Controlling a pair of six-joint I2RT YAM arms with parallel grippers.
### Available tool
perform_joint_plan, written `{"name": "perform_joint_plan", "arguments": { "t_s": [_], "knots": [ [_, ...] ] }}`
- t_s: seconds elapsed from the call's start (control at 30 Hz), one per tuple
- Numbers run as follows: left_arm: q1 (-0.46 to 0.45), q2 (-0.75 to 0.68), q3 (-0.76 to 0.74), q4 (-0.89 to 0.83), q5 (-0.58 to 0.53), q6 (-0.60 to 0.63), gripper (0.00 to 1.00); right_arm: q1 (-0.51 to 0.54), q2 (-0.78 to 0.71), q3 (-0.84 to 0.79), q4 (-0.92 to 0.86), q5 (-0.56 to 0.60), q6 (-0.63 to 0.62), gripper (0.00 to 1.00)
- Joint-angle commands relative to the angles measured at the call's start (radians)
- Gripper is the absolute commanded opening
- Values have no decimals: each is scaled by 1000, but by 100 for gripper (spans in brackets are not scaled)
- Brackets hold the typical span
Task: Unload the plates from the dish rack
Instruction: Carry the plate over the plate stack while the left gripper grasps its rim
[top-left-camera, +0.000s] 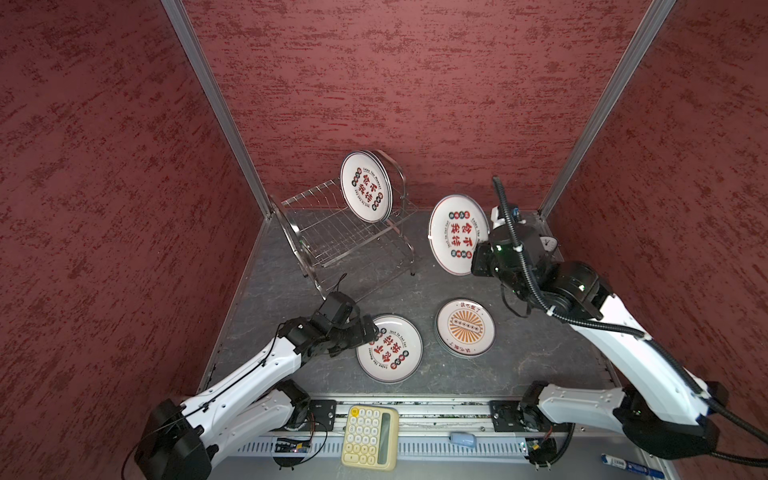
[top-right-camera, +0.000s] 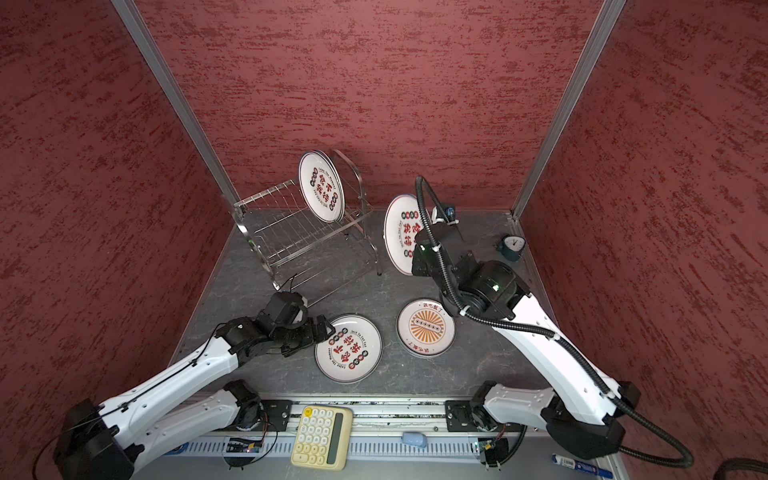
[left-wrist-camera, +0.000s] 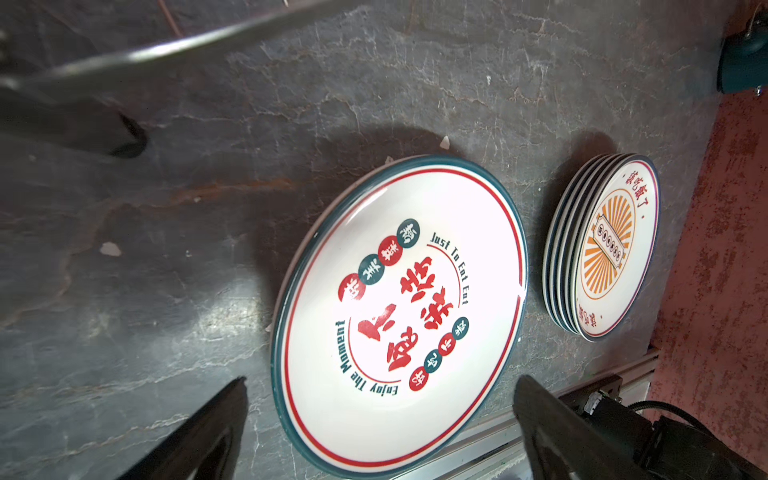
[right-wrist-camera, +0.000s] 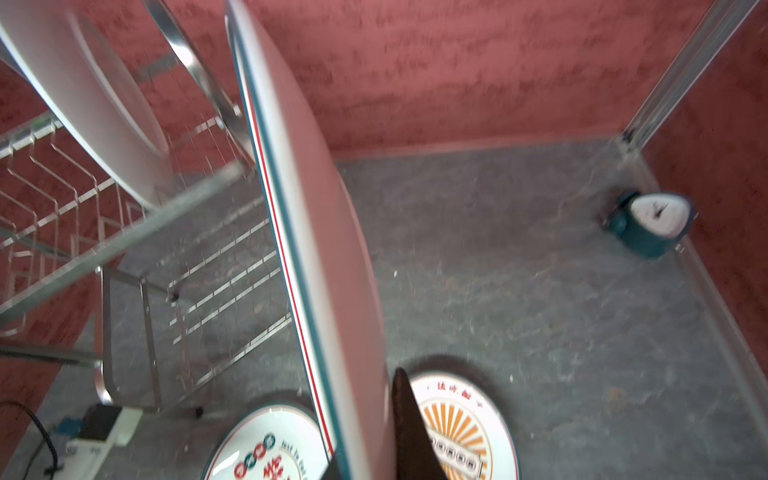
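Holding plate (top-left-camera: 453, 230): 1 | dish rack (top-left-camera: 345, 243): 1 | sunburst stack (top-left-camera: 465, 328): 1

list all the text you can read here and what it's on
"Just To Eat Eat": the flat-lying plate.
"Enjoy The Moment": same plate, and faintly the racked plate.
"该吃饭了", likely: top sunburst plate.
Large red characters on these plates: unsure.
Calculator keys, clock face, pen label: too small.

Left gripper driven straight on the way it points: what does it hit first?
Most likely the flat red-character plate, framed ahead between the fingers of the open left gripper in the wrist view. Depth is unclear: the tips might touch the table short of its rim.
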Motion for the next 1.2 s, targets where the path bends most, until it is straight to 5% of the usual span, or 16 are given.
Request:
{"name": "perform_joint_plan", "arguments": {
  "t_s": [0.0,0.13,0.5,1.17],
  "knots": [
    [8,-22,21,-8,-23,21,100,6,-79,-97,75,-187,153,0],
    [5,-33,21,9,-21,21,99,5,-122,-254,185,-393,221,0],
    [3,-48,-1,40,-14,23,100,6,-81,-448,352,-701,307,0],
    [-8,-95,-50,177,65,10,97,12,26,-558,531,-855,350,0]
  ]
}}
